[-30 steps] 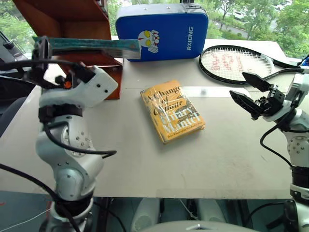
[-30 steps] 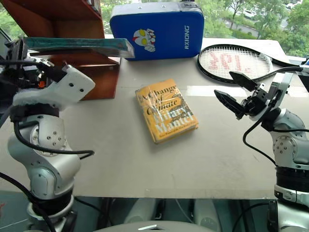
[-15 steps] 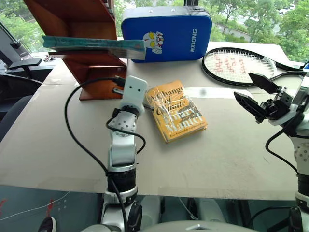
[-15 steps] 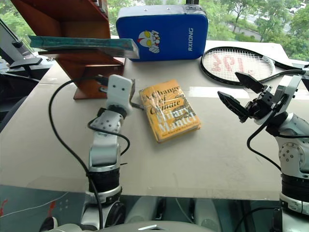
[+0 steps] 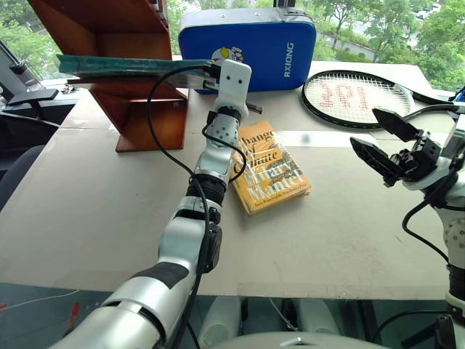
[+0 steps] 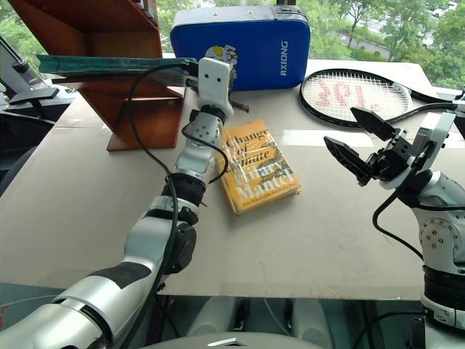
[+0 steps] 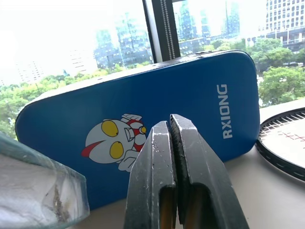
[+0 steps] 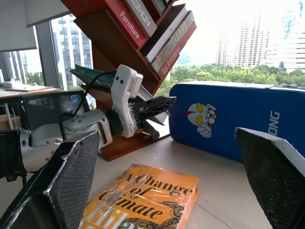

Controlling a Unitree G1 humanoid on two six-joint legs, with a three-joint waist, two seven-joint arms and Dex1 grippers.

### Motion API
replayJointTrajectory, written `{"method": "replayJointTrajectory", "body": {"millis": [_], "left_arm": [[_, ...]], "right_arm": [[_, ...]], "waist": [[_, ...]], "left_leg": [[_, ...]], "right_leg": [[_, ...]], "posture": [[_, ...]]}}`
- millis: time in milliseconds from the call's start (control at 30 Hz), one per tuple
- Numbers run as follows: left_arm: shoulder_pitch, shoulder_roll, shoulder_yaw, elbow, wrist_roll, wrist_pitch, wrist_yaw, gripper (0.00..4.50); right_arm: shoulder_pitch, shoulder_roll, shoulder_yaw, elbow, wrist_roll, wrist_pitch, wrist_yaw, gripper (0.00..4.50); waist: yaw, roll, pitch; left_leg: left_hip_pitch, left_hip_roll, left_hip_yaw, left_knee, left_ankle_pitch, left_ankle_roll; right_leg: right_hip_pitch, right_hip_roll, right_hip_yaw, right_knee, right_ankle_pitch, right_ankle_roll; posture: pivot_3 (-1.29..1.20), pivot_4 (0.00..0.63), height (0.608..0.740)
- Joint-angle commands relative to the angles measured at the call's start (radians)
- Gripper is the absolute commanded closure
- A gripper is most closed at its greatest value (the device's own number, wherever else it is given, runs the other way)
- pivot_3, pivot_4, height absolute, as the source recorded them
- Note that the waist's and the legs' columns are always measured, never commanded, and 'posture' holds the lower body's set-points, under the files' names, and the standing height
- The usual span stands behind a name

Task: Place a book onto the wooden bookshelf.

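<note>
The book (image 5: pixel 134 67), teal and wrapped in crinkled clear plastic, is seen lying flat on a board of the bookshelf (image 5: pixel 149 116), one end jutting out past the shelf's edge toward the blue case (image 5: pixel 251 36). The left end effector (image 7: pixel 172 176) is stretched forward over the counter (image 5: pixel 102 196), just beside the jutting corner of the book and in front of the case; its two black fingers are pressed together with nothing between them, as the left wrist view makes plain. Whether the end effector touches the book cannot be told.

The right end effector (image 5: pixel 379 145) is held above the counter's right side, well apart from the shelf, its fingers spread wide and empty.

A yellow-orange book (image 5: pixel 272 174) lies flat on the counter between the two arms, partly covered by the left forearm. A racket (image 5: pixel 356 94) rests on the counter to the right of the case. More books (image 8: pixel 157 28) are seen leaning on the upper boards of the slanted shelf in the right wrist view.
</note>
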Motion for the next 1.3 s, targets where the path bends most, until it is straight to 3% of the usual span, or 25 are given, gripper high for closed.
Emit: {"method": "replayJointTrajectory", "body": {"millis": [33,200,267,500,667,767,933,1033,1167,1300], "left_arm": [[-0.050,0.019,-0.039,0.067,0.030,-0.076,0.087,3.15],[-0.064,0.059,-0.068,0.079,0.093,-0.128,0.290,0.76],[-0.056,0.072,-0.075,0.071,0.115,-0.130,0.375,0.06],[-0.010,0.065,-0.090,0.032,0.133,-0.078,0.512,0.06],[-0.006,0.056,-0.067,0.036,0.089,-0.044,0.507,0.06],[-0.010,0.050,-0.060,0.043,0.054,-0.049,0.483,0.82],[-0.024,0.045,-0.036,0.060,-0.004,-0.048,0.454,3.21],[-0.026,0.054,-0.021,0.065,-0.022,-0.044,0.460,4.32],[-0.022,0.058,-0.018,0.060,-0.032,-0.046,0.446,4.43],[-0.015,0.049,-0.042,0.045,-0.063,-0.076,0.299,4.43]], "right_arm": [[-0.005,-0.016,-0.027,-0.033,0.023,-0.002,0.005,0.00],[-0.008,-0.012,-0.019,-0.031,0.023,-0.002,0.006,0.00],[-0.012,-0.010,-0.014,-0.027,0.023,-0.001,0.011,0.00],[-0.042,-0.009,0.000,-0.008,0.021,0.004,0.027,0.00],[-0.050,-0.001,0.011,-0.001,0.013,-0.001,0.030,0.00],[-0.045,0.001,0.014,0.000,0.011,-0.005,0.032,0.00],[-0.035,0.000,0.007,-0.003,0.010,-0.010,0.034,0.00],[-0.030,-0.002,0.003,-0.005,0.010,-0.012,0.033,0.00],[-0.029,-0.002,0.001,0.000,0.007,-0.016,0.035,0.00],[-0.028,-0.001,0.001,0.002,0.003,-0.020,0.036,0.00]], "waist": [[0.001,0.000,0.000],[-0.001,0.000,0.000],[-0.003,0.000,0.000],[-0.021,0.000,0.000],[-0.023,0.000,0.000],[-0.025,0.000,0.000],[-0.019,0.000,0.000],[-0.017,0.000,0.000],[-0.019,0.000,0.000],[-0.018,0.000,0.000]], "left_leg": [[0.000,0.000,0.000,0.000,0.000,0.000],[0.000,-0.001,0.000,0.000,0.000,0.000],[0.000,-0.001,0.000,0.000,0.000,0.000],[0.000,-0.001,0.001,-0.001,0.000,0.000],[0.001,-0.001,0.001,-0.001,0.000,0.000],[0.001,-0.001,0.002,-0.002,0.000,0.000],[0.001,-0.001,0.001,-0.001,0.000,0.000],[0.001,-0.002,0.001,-0.001,0.000,0.000],[0.001,-0.002,0.001,-0.001,0.000,0.000],[0.001,-0.002,0.001,-0.001,0.000,0.000]], "right_leg": [[0.000,0.000,0.000,0.000,0.000,0.000],[0.000,0.000,0.000,0.000,0.000,0.001],[0.000,0.000,0.000,0.000,0.000,0.001],[-0.002,0.000,0.003,0.002,0.000,0.001],[-0.003,0.000,0.004,0.003,0.000,0.001],[-0.003,0.000,0.006,0.003,0.000,0.001],[-0.003,0.000,0.005,0.003,0.000,0.001],[-0.003,-0.001,0.005,0.003,0.000,0.001],[-0.003,-0.001,0.005,0.002,0.000,0.001],[-0.003,-0.001,0.004,0.003,0.000,0.001]], "posture": [[0.00,0.150,0.740],[0.00,0.150,0.740],[0.00,0.150,0.740],[0.00,0.150,0.740],[0.00,0.150,0.740],[0.00,0.150,0.740],[0.00,0.150,0.740],[0.00,0.150,0.740],[0.00,0.150,0.740],[0.00,0.150,0.740]]}}
